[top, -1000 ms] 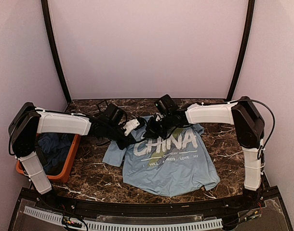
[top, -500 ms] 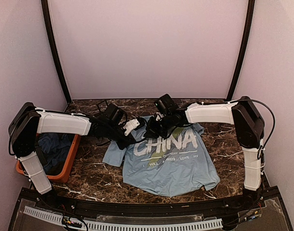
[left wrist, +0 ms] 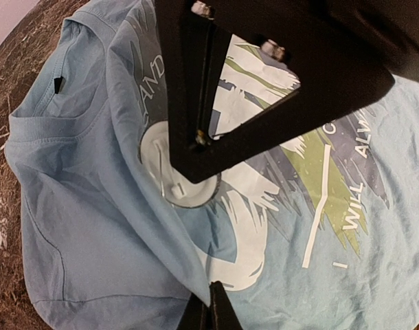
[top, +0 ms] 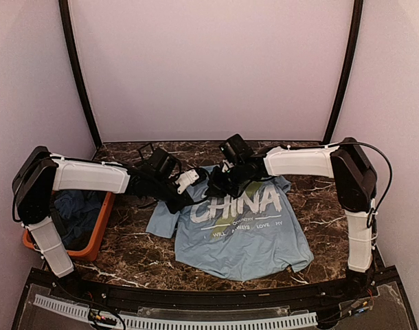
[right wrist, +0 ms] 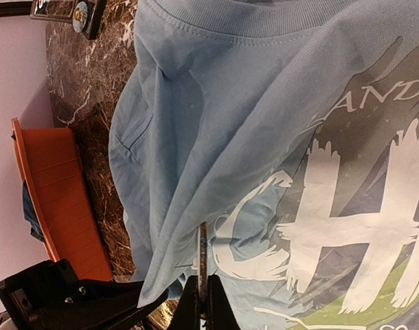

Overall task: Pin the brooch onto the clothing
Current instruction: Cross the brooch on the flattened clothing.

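Note:
The light blue T-shirt (top: 244, 237) lies flat on the marble table, "CHINA" facing up. My left gripper (top: 189, 184) is shut on a pinched fold of the shirt (left wrist: 79, 206) by the letter C; in the left wrist view its jaws (left wrist: 213, 292) hold the fold raised. My right gripper (top: 220, 182) is shut on the brooch, a small round disc. In the right wrist view the brooch (right wrist: 203, 251) stands edge-on between the fingertips (right wrist: 201, 285), against the raised fold (right wrist: 216, 103). The left wrist view shows its pale face (left wrist: 175, 189) under the right gripper (left wrist: 199, 141).
An orange bin (top: 103, 227) with darker blue garments (top: 79, 210) stands at the left edge. A small black-framed case (right wrist: 86, 14) lies on the table beyond the shirt's collar. The left arm's black body (right wrist: 65, 302) is close beside the right fingers.

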Robot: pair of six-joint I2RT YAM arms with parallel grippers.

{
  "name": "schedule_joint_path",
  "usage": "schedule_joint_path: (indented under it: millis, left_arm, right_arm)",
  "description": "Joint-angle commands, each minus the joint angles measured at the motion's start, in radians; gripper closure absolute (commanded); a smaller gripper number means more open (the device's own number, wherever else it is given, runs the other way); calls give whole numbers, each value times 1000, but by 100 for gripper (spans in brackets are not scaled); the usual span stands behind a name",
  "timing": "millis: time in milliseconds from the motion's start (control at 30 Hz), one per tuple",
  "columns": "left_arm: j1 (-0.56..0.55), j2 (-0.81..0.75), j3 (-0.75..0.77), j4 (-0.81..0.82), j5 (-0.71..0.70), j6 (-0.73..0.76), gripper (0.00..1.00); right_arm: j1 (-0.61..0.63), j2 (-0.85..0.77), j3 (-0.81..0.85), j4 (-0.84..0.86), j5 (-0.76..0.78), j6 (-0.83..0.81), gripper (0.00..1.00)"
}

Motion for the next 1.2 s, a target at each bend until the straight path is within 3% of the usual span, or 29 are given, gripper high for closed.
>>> schedule_joint_path:
  millis: [0, 1167]
  left_arm:
    - [-9, -5, 13, -28, 4, 12, 98]
    - [-25, -2, 19, -33, 17, 22, 99]
  right_arm:
    - [19, -32, 24, 1, 12, -8, 100]
    - [38, 19, 79, -44, 61, -36, 100]
